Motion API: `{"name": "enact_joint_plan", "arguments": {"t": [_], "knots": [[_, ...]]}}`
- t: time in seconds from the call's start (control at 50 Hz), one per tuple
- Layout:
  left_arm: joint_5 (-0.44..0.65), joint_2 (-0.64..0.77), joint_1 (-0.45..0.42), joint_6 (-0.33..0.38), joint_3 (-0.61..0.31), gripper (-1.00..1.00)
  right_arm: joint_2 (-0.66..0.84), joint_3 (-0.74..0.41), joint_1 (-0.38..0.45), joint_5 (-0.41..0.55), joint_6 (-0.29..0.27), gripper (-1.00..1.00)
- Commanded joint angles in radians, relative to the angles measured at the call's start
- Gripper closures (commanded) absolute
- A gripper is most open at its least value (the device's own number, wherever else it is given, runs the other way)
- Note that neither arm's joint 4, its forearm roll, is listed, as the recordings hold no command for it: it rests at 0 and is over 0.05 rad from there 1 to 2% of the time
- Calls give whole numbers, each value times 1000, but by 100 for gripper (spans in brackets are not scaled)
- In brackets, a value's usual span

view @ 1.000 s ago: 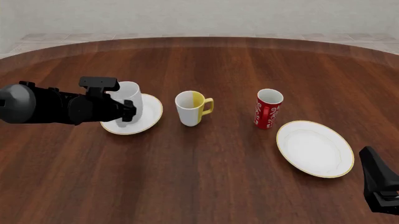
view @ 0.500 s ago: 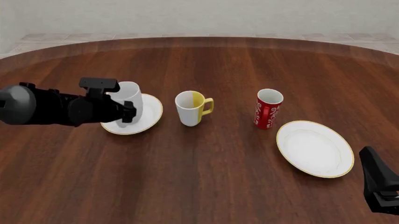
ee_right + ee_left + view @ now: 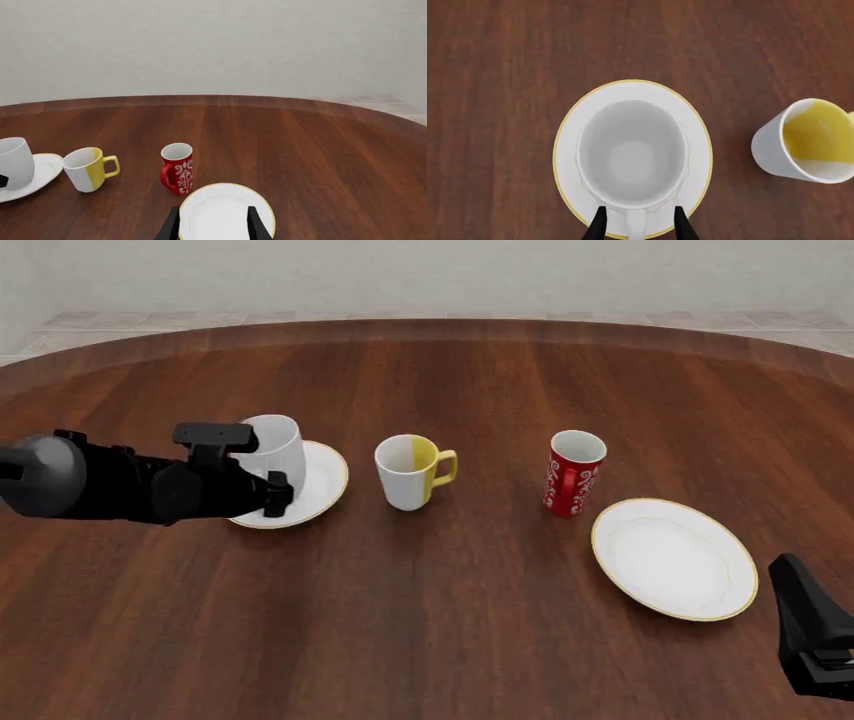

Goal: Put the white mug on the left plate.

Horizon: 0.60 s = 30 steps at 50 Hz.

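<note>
We see the tall, plain white ceramic mug [image 3: 276, 452] standing upright on the small round white plate with a thin gold rim [image 3: 324, 483], at about nine o'clock on the brown wooden bench [image 3: 441, 620]. Our left pincer [image 3: 636, 226] has its two fingers spread, one on each side of the mug's loop handle [image 3: 635, 225], and we cannot tell if they touch it. We think the mug is hard, smooth, slippery and easy to break. The handle is the best place to hold. The mug is empty inside. Our right pincer [image 3: 212, 223] is spread too, holding nothing, above the bigger gold-rimmed white plate [image 3: 227, 210], which is bare.
</note>
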Motion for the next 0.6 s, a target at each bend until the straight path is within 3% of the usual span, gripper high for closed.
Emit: {"name": "enact_joint_plan", "arguments": {"t": [0.02, 0.6], "knots": [[-12, 4, 0, -5, 15, -100, 0, 0, 1, 0, -2, -100], [-7, -31, -4, -13, 40, -100, 1, 0, 2, -3, -8, -100]]}}
